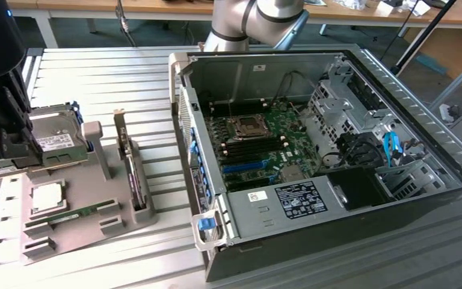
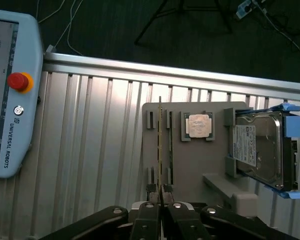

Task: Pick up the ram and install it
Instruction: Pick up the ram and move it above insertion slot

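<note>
The ram is a thin green stick held in my gripper; another stick lies in a slot at the near side of the grey parts tray, below the square CPU. In the wrist view that other stick shows as a narrow green strip beside the CPU. My gripper hangs over the tray's end at the exterior view's left, in front of the hard drive. Its fingers stand shut on the ram. A thin dark line runs out from between them over the other stick's slot; it is the ram, seen edge-on.
An open PC case with its motherboard fills the exterior view's right. An upright expansion card stands on the tray between ram and case. A teach pendant lies on the ribbed metal table beside the tray.
</note>
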Controlling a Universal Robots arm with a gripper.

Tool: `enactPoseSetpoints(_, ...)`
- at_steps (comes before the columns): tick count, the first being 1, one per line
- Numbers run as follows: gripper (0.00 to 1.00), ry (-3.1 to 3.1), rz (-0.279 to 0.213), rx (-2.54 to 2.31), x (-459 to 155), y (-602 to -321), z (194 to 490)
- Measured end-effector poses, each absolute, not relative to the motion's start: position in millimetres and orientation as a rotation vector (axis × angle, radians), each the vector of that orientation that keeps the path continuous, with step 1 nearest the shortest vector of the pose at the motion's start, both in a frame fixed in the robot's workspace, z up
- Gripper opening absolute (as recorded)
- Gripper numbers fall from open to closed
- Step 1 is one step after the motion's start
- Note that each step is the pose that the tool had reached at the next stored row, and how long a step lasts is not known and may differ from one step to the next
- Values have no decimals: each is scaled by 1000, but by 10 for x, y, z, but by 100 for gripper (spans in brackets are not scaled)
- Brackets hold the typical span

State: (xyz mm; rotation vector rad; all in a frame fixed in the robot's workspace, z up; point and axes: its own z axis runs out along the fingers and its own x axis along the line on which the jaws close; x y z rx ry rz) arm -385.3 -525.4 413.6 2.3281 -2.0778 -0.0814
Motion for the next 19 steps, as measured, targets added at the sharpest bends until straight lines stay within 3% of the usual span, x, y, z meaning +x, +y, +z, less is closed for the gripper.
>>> enactPoseSetpoints(19,13,-2078,-81,2328,-3138,-5254,4135)
